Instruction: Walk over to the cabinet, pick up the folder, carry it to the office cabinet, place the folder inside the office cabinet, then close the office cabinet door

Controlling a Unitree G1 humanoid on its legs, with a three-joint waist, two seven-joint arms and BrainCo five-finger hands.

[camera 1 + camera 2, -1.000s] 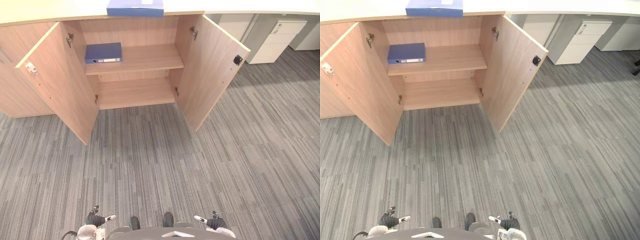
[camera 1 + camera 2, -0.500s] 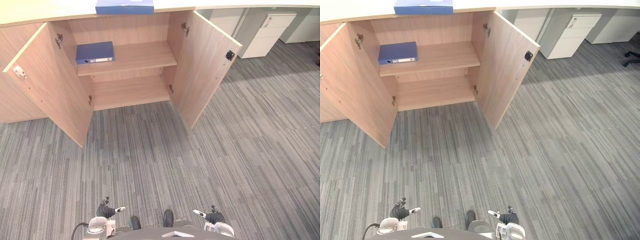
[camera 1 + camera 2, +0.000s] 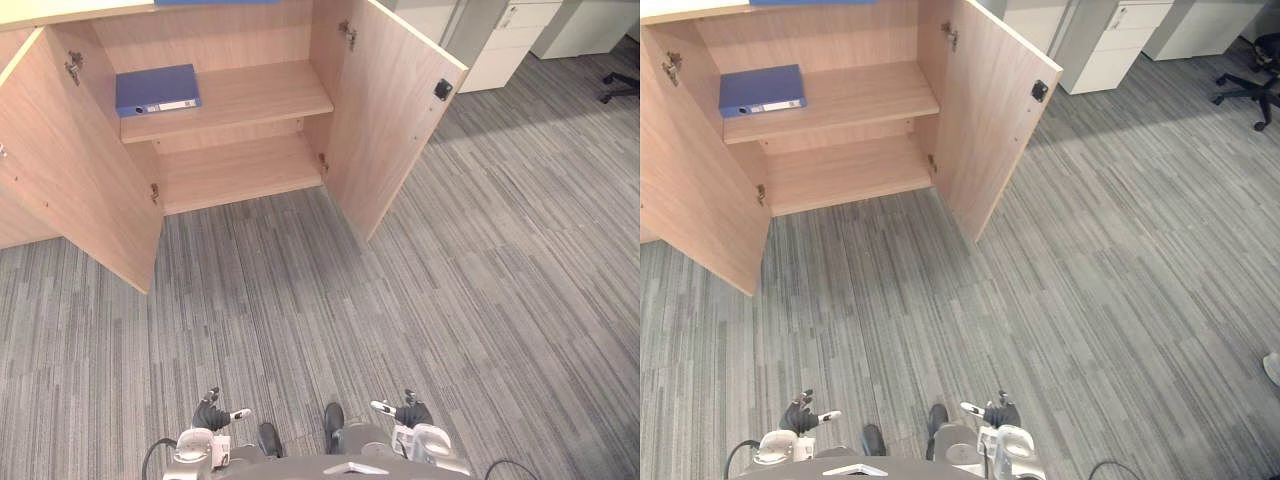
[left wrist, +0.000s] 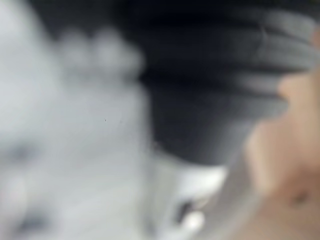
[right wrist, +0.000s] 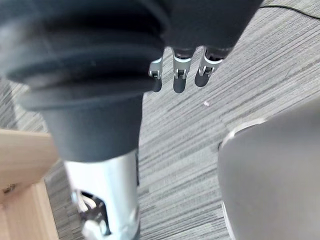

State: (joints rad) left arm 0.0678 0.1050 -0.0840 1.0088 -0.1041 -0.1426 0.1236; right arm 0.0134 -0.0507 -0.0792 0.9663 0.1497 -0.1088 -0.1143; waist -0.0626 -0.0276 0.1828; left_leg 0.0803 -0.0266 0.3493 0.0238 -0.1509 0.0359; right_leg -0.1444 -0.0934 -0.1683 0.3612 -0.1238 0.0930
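A blue folder (image 3: pixel 157 90) lies flat at the left end of the upper shelf inside the wooden cabinet (image 3: pixel 240 170), whose two doors stand wide open. A strip of a second blue folder (image 3: pixel 215 2) shows on the cabinet's top. My left hand (image 3: pixel 210 415) and right hand (image 3: pixel 405 410) hang low at my sides, a long way from the cabinet across the carpet. Both hold nothing. In the right wrist view the right hand's fingers (image 5: pixel 180 75) hang straight and relaxed above the carpet. The left hand's thumb sticks out sideways.
The right door (image 3: pixel 390 110) juts out into the floor toward me, and the left door (image 3: pixel 70 180) swings out on the other side. White drawer units (image 3: pixel 500 50) stand to the right of the cabinet. A black office chair (image 3: pixel 1250 70) is at the far right.
The whole picture has shifted: the cabinet now sits further left and higher in view, and the office chair has come in at the right. Both hands stay low at my sides.
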